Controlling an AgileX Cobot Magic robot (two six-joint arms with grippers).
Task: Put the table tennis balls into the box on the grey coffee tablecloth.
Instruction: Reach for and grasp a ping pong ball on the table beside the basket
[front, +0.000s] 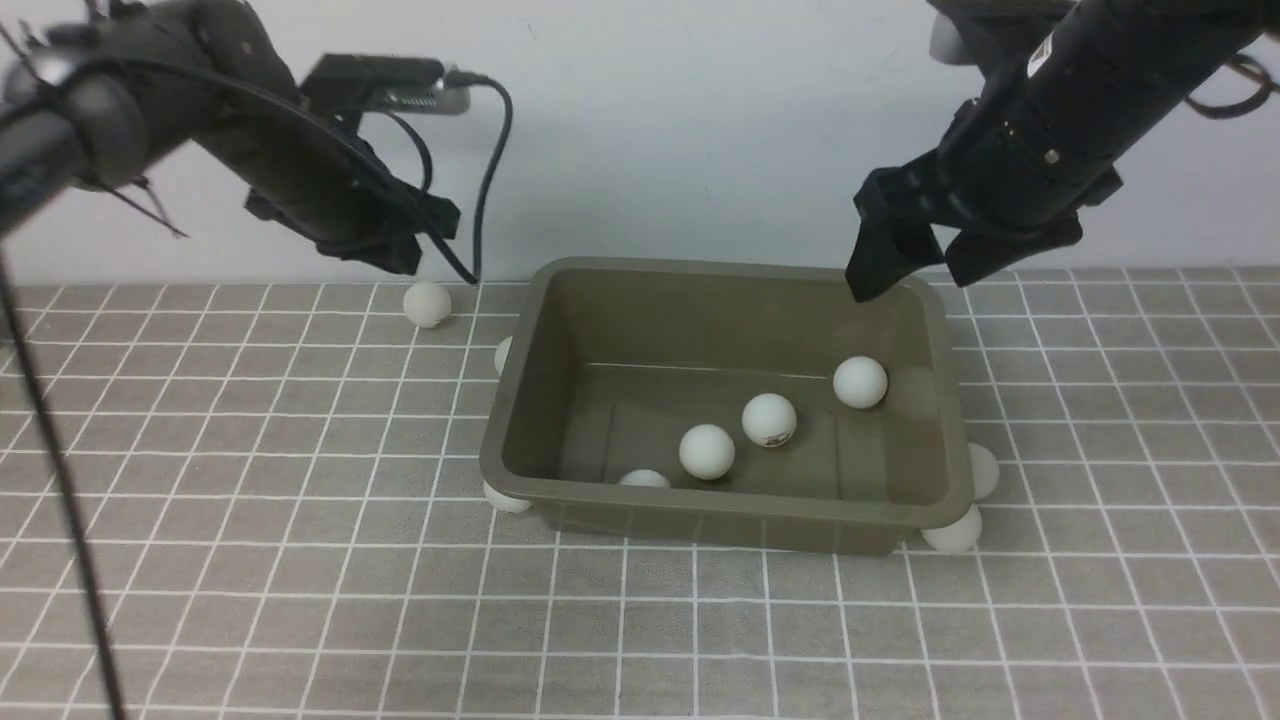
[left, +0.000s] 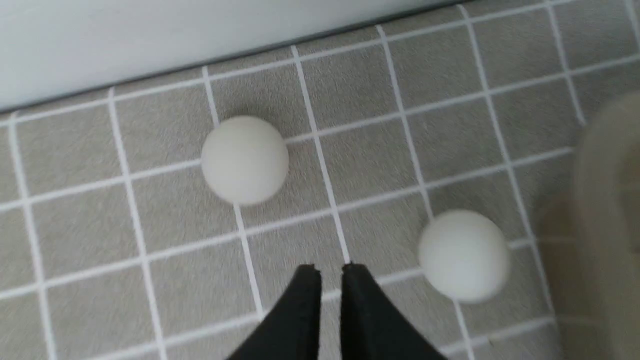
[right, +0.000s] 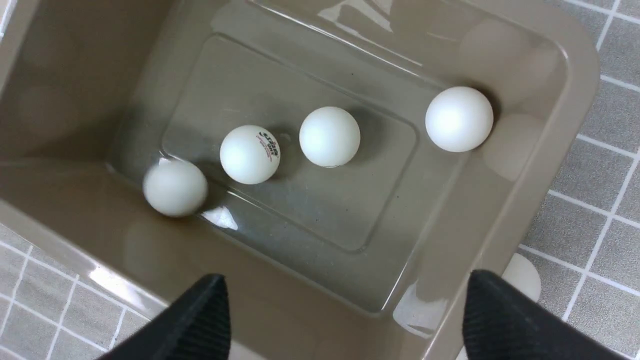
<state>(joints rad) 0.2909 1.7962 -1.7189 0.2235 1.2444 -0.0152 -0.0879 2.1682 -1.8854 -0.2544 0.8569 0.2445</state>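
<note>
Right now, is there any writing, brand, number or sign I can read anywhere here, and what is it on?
Small matte white ball with a logo, inside the olive-green plastic tub: dark mark above a red line, too blurred to read.
White sticker on the black right arm: too small to read.
No other writing shows.

I see the grey cloth with white squares spread over the surface. The green box sits on it. Five white balls lie on the cloth: one far ball alone on the left, and four right beside the box.
</note>
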